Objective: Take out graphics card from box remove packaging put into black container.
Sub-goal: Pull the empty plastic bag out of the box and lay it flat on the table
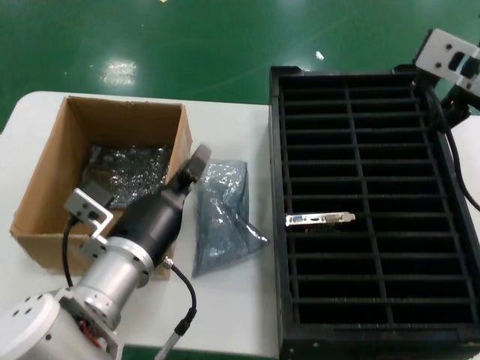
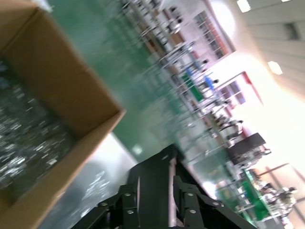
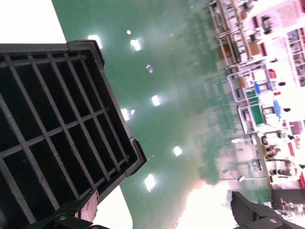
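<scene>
White table [image 1: 247, 120], graphics card [image 1: 320, 219] slotted in black container [image 1: 279, 187], well apart from nearly closed left gripper [image 1: 196, 166] beside packaging [image 1: 221, 214].

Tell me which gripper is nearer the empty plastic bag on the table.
Left. The left gripper hovers at the bag's box-side edge; the right gripper sits beyond the black crate's far corner.

On the table [image 1: 240, 315], the box [image 1: 52, 180] sits at the left and the black container [image 1: 279, 225] at the right, with the packaging [image 1: 221, 214] lying flat between them, just beside the box. The graphics card [image 1: 320, 219] rests in a left-column slot about midway along the container. Plastic-bagged bundles [image 1: 124, 169] lie inside the box. The left gripper [image 1: 196, 166] is over the box's right wall; the right gripper is at the container's far right corner.
</scene>
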